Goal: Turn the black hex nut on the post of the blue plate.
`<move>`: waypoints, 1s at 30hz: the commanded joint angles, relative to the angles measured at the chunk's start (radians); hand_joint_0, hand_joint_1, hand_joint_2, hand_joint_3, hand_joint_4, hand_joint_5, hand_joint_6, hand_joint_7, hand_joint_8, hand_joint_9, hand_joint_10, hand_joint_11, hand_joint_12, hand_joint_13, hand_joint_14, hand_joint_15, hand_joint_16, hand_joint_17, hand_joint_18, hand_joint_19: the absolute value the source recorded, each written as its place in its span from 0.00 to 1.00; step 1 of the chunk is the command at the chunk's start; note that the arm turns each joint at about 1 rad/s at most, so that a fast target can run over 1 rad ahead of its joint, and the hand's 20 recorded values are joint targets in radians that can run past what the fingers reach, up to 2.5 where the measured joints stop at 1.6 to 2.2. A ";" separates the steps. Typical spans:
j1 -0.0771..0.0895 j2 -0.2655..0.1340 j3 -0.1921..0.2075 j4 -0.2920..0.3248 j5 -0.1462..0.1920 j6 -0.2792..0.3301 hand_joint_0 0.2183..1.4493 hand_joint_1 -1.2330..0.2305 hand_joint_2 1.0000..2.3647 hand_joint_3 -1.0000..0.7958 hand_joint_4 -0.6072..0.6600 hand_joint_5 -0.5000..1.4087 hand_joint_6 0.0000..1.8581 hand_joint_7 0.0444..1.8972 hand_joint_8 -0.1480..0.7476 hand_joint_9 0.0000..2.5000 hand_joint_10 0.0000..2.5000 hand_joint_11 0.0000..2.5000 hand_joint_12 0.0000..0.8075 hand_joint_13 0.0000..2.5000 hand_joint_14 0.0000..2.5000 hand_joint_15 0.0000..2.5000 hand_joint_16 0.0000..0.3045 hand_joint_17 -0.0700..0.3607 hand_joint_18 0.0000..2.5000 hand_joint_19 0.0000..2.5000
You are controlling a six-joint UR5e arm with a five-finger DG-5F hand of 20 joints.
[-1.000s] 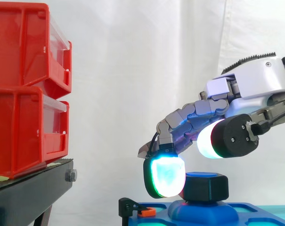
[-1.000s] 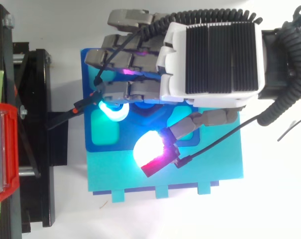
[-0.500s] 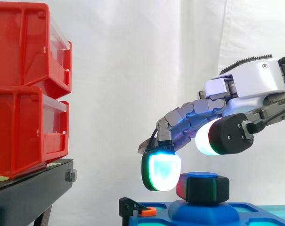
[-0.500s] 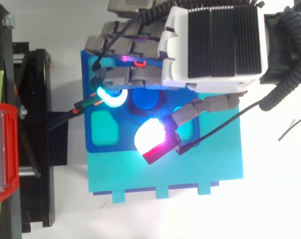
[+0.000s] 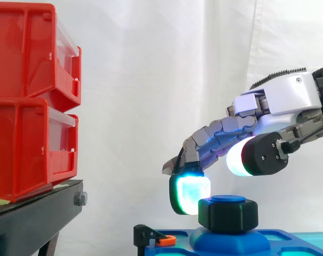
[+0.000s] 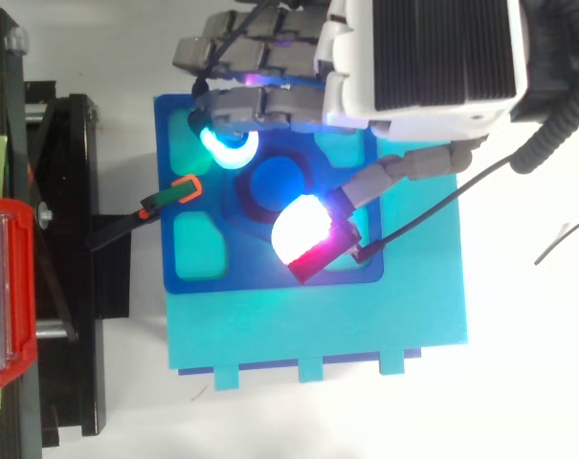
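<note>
Black hex nut (image 5: 228,215) lower centre | hand (image 6: 423,57) had shifted up-frame in top view, loosely spread, gripping nothing | pad-to-nut contact unclear

Upper red plastic bin (image 5: 28,53) is stacked on a lower red plastic bin (image 5: 28,152), both with clear front panels. They sit on a black metal stand (image 5: 36,216) at left, with a silver bolt head (image 5: 80,199) on its end face. White fabric curtain (image 5: 150,80) behind. A small black clip with an orange tip (image 6: 163,202) sticks out from the stand. A flat turquoise board (image 6: 318,330) lies on the white worktop (image 6: 519,382), just beside the stand.
</note>
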 commanded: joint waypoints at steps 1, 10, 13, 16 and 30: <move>-0.010 0.000 0.000 0.001 -0.014 -0.001 0.21 0.66 0.00 0.28 0.63 0.15 0.30 0.59 0.43 0.11 0.00 0.00 0.46 0.14 0.00 0.04 0.19 0.46 0.07 0.08; -0.025 0.000 0.000 0.012 -0.033 -0.001 0.21 0.66 0.00 0.28 0.63 0.15 0.30 0.59 0.43 0.11 0.00 0.00 0.46 0.14 0.00 0.05 0.19 0.46 0.08 0.07; -0.025 0.000 0.000 0.019 -0.034 0.000 0.21 0.66 0.00 0.28 0.62 0.15 0.30 0.59 0.43 0.11 0.00 0.00 0.46 0.14 0.00 0.05 0.19 0.46 0.08 0.07; -0.021 0.000 0.000 0.033 -0.034 0.000 0.21 0.66 0.00 0.28 0.63 0.15 0.30 0.60 0.43 0.11 0.00 0.00 0.46 0.14 0.00 0.05 0.19 0.46 0.08 0.07; 0.025 -0.026 0.000 0.112 0.025 0.004 0.21 0.67 0.00 0.28 0.63 0.16 0.27 0.59 0.44 0.11 0.00 0.00 0.46 0.13 0.00 0.04 0.19 0.47 0.06 0.07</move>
